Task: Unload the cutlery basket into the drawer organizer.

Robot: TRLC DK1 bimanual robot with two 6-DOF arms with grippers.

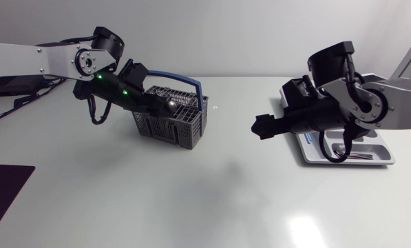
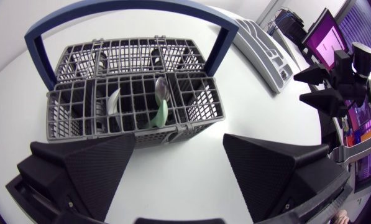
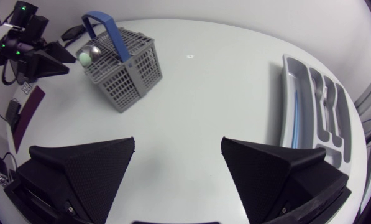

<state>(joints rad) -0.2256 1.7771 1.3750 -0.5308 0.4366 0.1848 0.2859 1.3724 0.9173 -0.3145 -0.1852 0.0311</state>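
L gripper (image 1: 162,105) spread wide, empty, at the rim of grey cutlery basket (image 1: 172,125), table's 10 o'clock. Inside: pale-green spoon (image 2: 161,107), white utensil (image 2: 112,102). R gripper (image 1: 261,127) wide, empty, btw basket & drawer organizer (image 1: 314,159), 3 o'clock, w/ some cutlery (image 1: 357,152).

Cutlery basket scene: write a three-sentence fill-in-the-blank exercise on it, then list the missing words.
1. The grey cutlery basket has a ____ handle.
2. The left gripper hovers over the basket with its fingers ____, holding nothing.
3. The drawer organizer lies on the table nearest my ____ arm.

Missing words: blue; open; right.
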